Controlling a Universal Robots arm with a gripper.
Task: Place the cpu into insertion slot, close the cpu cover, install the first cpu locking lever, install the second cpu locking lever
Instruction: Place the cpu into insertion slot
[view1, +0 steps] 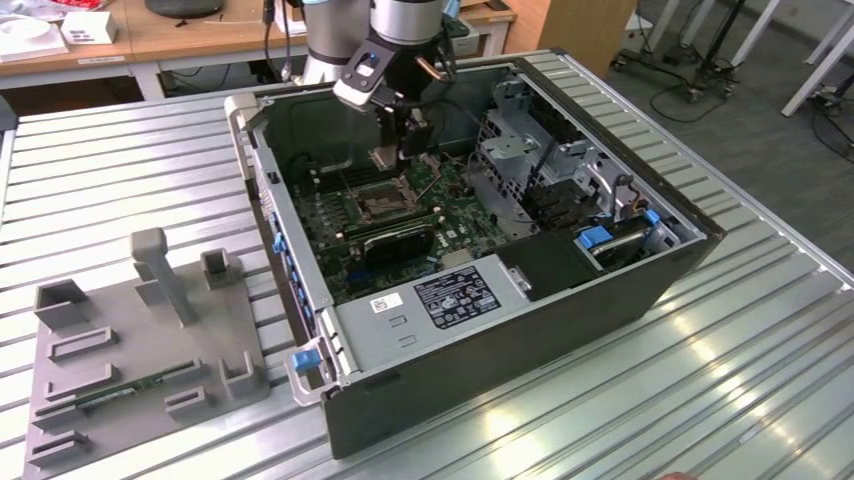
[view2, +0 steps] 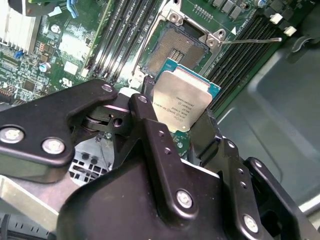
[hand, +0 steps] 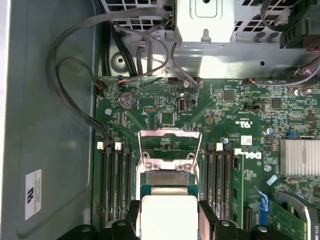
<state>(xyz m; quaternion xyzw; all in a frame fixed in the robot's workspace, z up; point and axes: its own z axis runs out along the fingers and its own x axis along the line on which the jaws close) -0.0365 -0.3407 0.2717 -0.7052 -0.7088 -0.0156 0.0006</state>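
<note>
My gripper (view1: 396, 150) reaches down into the open computer case (view1: 534, 290) and is shut on the cpu (view2: 182, 102), a pale silver square chip gripped by its edges between the black fingers (view2: 150, 125). The cpu (hand: 169, 215) hangs a little above the board, just beside the insertion slot (view2: 175, 50). The slot's dark pin grid lies bare inside its silvery rim. In the first wrist view the cpu cover (hand: 170, 132) stands swung up off the slot. A thin wire locking lever (view2: 250, 40) sticks out beside the socket.
Long black memory slots (hand: 116, 180) flank the socket on both sides. A finned heatsink (hand: 300, 157), loose cables (hand: 75, 90) and a metal drive cage (view1: 534, 150) sit inside the case. A grey fixture (view1: 134, 340) stands on the metal table (view1: 747, 380) at the exterior view's left.
</note>
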